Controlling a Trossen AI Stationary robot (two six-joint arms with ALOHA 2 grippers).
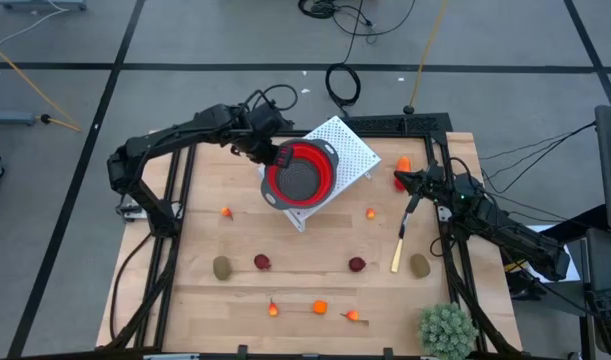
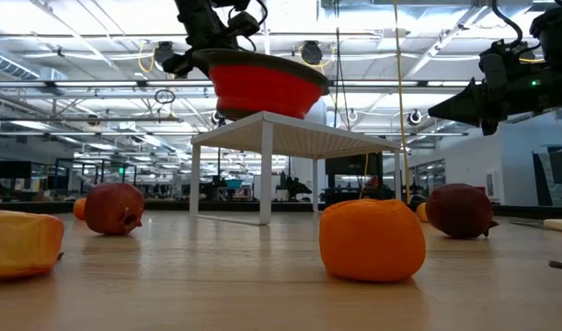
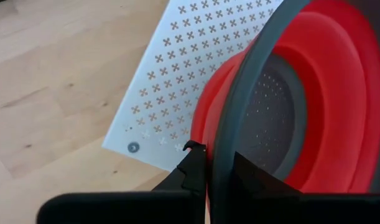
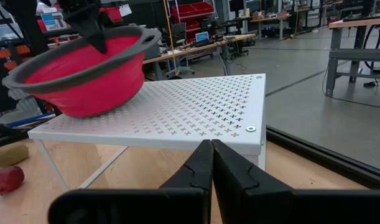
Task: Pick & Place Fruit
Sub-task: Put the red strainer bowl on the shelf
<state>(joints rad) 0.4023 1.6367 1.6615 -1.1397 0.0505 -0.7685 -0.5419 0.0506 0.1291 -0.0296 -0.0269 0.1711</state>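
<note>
1. A red collapsible silicone colander with a dark grey rim (image 1: 301,174) is pinched at its rim by the left gripper (image 1: 271,153); the fingers (image 3: 196,169) are pressed on either side of the rim, as the left wrist view shows.
2. The colander is held tilted over the white perforated metal stand (image 1: 347,150), near the far edge of the wooden table (image 1: 305,285); whether it touches the stand cannot be told.
3. The right gripper (image 1: 403,180) hovers beside the stand's right side with its fingers (image 4: 205,162) pressed together and nothing held.
4. The fruit lies scattered on the table, none in the colander: a red-orange piece (image 1: 402,163) by the far right edge, small orange pieces (image 1: 371,213) and (image 1: 226,212) at mid-table, two dark red balls (image 1: 262,262) and (image 1: 357,265), two olive-brown ovals (image 1: 221,267) and (image 1: 419,265), and further orange pieces (image 1: 319,307) toward the near edge.
5. The red-orange piece lies just beside the right gripper, toward the far edge; the right arm is judged the nearer and the free one for a pick.
6. That piece's long axis cannot be told.
</note>
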